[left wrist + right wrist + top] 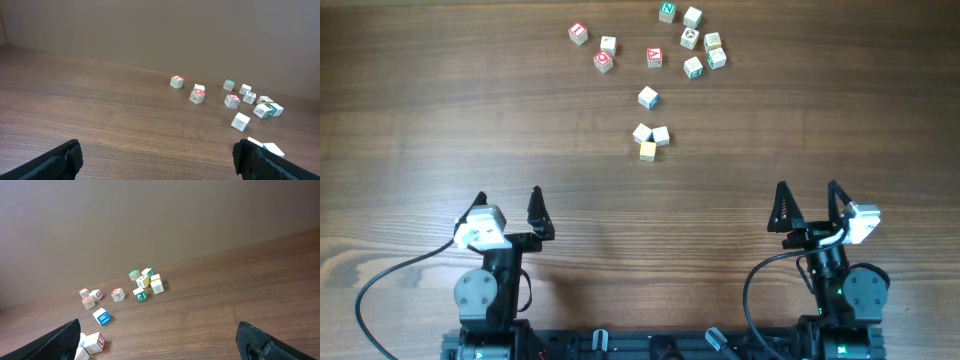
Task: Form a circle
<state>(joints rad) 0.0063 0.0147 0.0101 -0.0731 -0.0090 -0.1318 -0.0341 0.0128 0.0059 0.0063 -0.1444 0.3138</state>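
Small pale wooden letter cubes lie scattered at the far middle of the table, in loose groups and not in a circle. Three cubes (650,138), one of them yellow, touch each other nearest the arms. A single cube (648,97) with a blue face (102,316) sits just beyond them. Red-lettered cubes (604,61) lie far left and green-lettered ones (700,42) far right. My left gripper (508,195) and right gripper (808,187) are raised above the table near the front edge, both open and empty, well short of the cubes. The left wrist view shows the single cube (241,121).
Bare wood table (440,120) stretches to both sides and between the arms. The arm bases and cables (380,290) sit at the front edge. A plain wall (150,30) stands behind the table's far edge.
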